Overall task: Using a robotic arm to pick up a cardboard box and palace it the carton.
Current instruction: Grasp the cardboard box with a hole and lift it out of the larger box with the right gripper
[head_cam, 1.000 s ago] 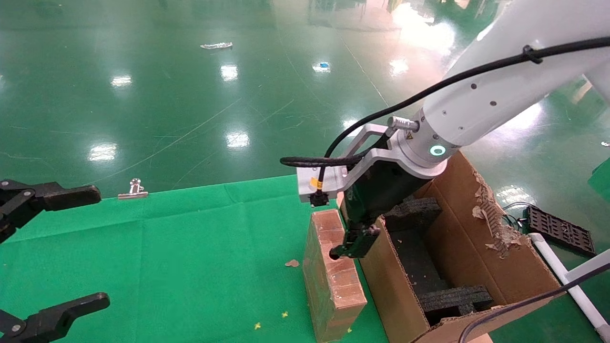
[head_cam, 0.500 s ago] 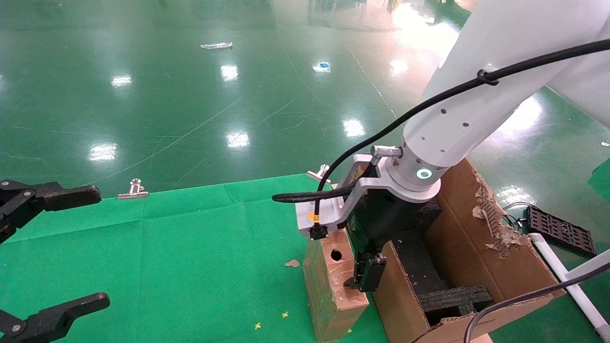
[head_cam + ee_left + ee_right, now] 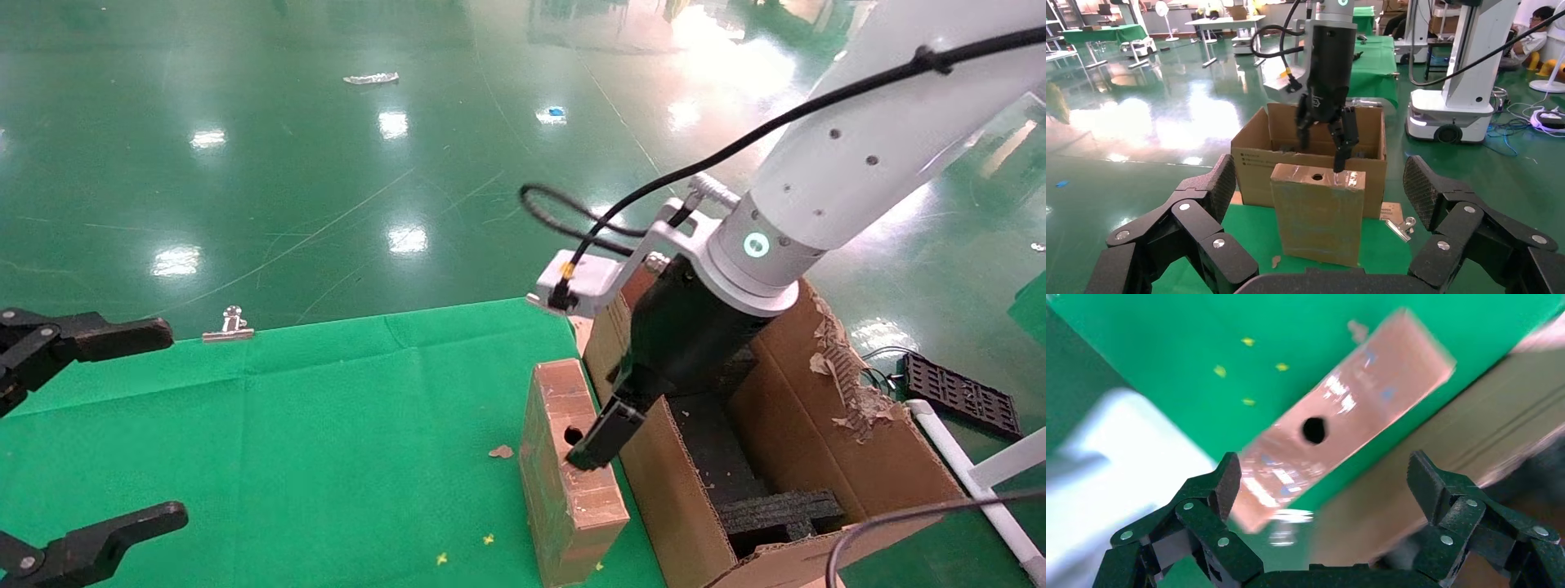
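The cardboard box (image 3: pixel 564 490) stands upright on the green cloth, hole (image 3: pixel 574 435) in its taped top face, close against the carton (image 3: pixel 682 506). The carton holds black foam inserts (image 3: pixel 776 510). The white robotic arm (image 3: pixel 842 171) reaches down over them. My right gripper (image 3: pixel 609 429) is open and empty. One fingertip is at the box's top by the hole, the other is on the carton side. The left wrist view shows this gripper (image 3: pixel 1324 138), the box (image 3: pixel 1318 214) and the carton (image 3: pixel 1251 165). The right wrist view shows the box (image 3: pixel 1352 422) below open jaws. My left gripper (image 3: pixel 155 425) is parked open at the left.
A binder clip (image 3: pixel 230 323) lies at the cloth's far edge, and another clip (image 3: pixel 1400 228) lies beside the carton. A cardboard scrap (image 3: pixel 501 451) lies left of the box. A black tray (image 3: pixel 960 396) lies on the floor at the right.
My right gripper dipped toward the near end of the box's top, then rose and turned; its fingertip is back beside the hole. The box and the left arm have not moved.
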Available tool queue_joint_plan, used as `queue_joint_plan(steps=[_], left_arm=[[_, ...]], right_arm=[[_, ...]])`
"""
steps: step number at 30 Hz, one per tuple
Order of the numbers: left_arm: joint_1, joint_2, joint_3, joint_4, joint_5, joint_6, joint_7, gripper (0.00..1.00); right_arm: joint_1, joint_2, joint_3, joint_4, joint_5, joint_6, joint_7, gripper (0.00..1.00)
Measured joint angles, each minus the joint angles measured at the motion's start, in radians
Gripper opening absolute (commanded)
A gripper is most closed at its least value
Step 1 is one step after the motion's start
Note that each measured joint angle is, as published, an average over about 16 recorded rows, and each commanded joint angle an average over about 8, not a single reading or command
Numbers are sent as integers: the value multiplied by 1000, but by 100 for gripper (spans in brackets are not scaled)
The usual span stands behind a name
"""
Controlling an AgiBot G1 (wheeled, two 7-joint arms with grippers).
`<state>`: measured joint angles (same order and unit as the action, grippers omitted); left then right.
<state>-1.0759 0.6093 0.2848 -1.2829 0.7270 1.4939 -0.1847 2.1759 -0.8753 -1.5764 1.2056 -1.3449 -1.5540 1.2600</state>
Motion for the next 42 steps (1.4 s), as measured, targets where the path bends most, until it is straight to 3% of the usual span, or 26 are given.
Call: queue_joint_plan(steps=[7,15,18,23,25,28,32,34,37,42], left_arm=[[0,0,0,0,0,0,0,100],[0,0,1,0,-1,0,1,100],[0,-1,1,0,-1,-1,1,100],[0,-1,2,0,-1,-1,1,100],[0,-1,2,0,-1,-1,1,97],[0,-1,2,0,-1,-1,1,76],[0,-1,2,0,-2,-1,1,31],[-1,-1,2,0,-2,-1,1,14],[-1,-1,3,0,-2,-1,1,1],[-1,-1,3,0,-2,-1,1,0]], right_arm=[[-22,-14,-28,-149,81,-7,163,100],[-57,-54,-59,-235,95,15,219,98],[-68,-67,-67,-245,90,25,224,73],[-81,-84,-78,-246,74,41,236,13],[-84,-87,-81,-241,67,46,241,3],[-87,-89,-85,-229,58,54,249,0],[-90,-88,-90,-209,48,63,261,0],[-91,-87,-92,-199,44,66,267,0],[-93,-85,-95,-185,39,71,275,0],[-96,-81,-98,-167,32,76,285,0]])
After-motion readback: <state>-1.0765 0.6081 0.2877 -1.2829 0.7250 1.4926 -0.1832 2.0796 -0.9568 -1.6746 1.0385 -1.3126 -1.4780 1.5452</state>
